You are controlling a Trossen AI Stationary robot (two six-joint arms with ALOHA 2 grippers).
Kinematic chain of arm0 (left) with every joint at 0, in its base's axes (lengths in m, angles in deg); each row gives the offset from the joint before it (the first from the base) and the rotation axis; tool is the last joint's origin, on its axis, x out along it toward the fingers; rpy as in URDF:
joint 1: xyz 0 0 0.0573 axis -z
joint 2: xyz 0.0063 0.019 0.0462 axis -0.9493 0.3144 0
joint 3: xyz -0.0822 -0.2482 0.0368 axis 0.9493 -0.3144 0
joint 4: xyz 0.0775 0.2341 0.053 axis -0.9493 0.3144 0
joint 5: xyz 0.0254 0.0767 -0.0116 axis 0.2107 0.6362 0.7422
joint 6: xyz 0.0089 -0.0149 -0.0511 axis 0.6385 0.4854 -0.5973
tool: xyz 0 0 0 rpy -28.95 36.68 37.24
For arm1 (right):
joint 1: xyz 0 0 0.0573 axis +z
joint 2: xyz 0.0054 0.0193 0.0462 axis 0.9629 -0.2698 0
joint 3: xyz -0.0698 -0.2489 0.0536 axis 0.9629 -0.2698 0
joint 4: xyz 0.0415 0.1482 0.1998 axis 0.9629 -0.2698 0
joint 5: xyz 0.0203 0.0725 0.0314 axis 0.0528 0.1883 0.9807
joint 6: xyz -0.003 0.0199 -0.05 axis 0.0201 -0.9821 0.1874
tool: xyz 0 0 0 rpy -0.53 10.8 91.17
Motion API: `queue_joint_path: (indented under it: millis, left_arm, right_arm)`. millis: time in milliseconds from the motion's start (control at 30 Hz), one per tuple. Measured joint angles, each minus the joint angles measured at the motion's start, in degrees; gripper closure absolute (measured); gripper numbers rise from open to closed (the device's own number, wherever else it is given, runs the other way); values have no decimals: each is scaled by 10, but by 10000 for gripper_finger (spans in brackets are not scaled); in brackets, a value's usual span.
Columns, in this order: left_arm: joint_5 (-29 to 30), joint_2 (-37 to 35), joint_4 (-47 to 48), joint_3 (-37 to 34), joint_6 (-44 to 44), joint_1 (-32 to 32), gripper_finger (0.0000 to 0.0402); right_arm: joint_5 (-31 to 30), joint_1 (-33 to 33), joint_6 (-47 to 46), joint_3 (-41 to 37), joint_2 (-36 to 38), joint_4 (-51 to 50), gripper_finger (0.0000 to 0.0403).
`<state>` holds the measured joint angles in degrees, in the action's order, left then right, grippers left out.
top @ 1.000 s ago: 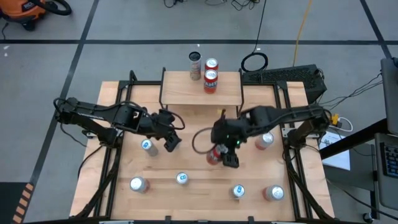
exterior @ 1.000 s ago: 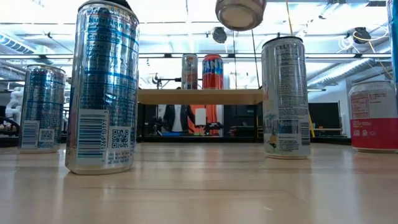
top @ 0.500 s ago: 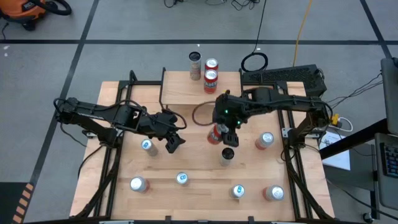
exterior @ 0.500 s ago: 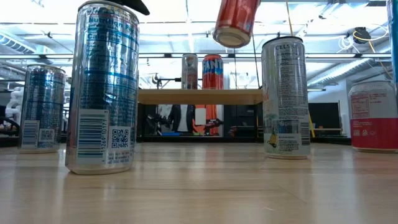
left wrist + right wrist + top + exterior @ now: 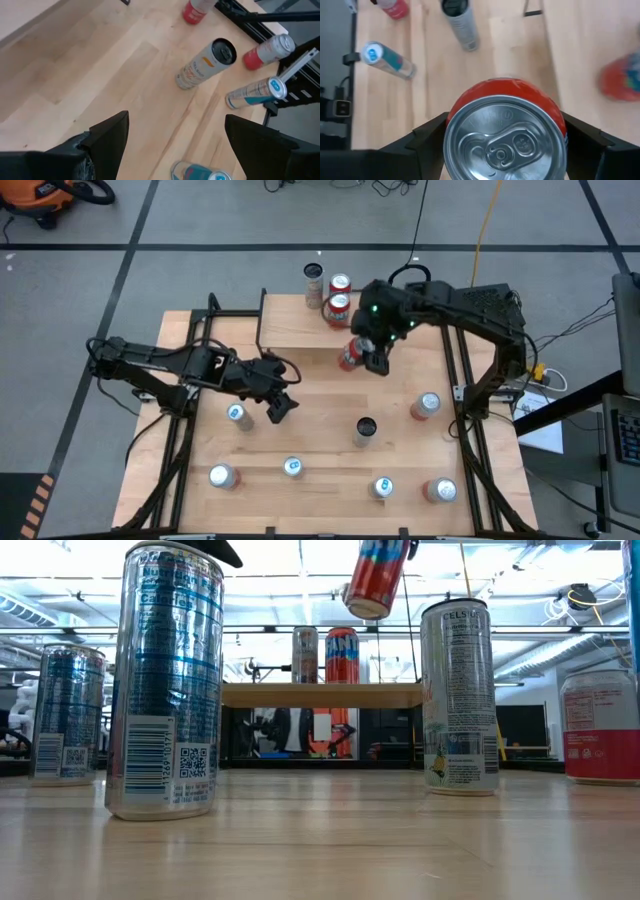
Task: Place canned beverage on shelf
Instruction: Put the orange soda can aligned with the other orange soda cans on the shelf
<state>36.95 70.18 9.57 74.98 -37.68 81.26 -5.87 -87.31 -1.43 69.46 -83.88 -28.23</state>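
My right gripper (image 5: pixel 372 352) is shut on a red can (image 5: pixel 350 356), which hangs in the air at the near right corner of the shelf (image 5: pixel 300 326). The can shows tilted and high in the low view (image 5: pixel 377 578), and top-on in the right wrist view (image 5: pixel 506 142). The shelf's wooden board (image 5: pixel 320 695) carries a silver can (image 5: pixel 314 284) and two red cans (image 5: pixel 339 296) at its far edge. My left gripper (image 5: pixel 281 406) stands open above the table's left middle, its fingers (image 5: pixel 107 137) apart with nothing between them. My right gripper pinches the red can between its two fingers, one finger (image 5: pixel 427 134) on each side of the can's upper wall (image 5: pixel 470 102), just under the rim. The fingers slant down from the table's far right. The can is lifted clear, tilted, its bottom (image 5: pixel 367 606) hanging lowest.
Several cans stand on the table nearer than the shelf: a dark-topped one (image 5: pixel 365 430), a red one (image 5: pixel 426 405), a blue one (image 5: pixel 238 415) beside my left gripper, and more along the near edge (image 5: pixel 292 468). Black frame rails (image 5: pixel 460 380) run along both sides.
My right gripper has carried the red can up and toward the table's far edge, from above the table's middle to the shelf's near right corner. The can has tipped: its bottom faced the low camera before, and now its side shows.
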Motion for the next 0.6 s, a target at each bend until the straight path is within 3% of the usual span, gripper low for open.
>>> queue_joint_path:
  millis: [267,600]
  left_arm:
    - [3,0,0,0,17,-31,71]
    - [3,0,0,0,17,-64,71]
  right_arm:
    - [1,-43,81,52,-20,-20,120]
    - [31,-77,136,153,-105,-79,120]
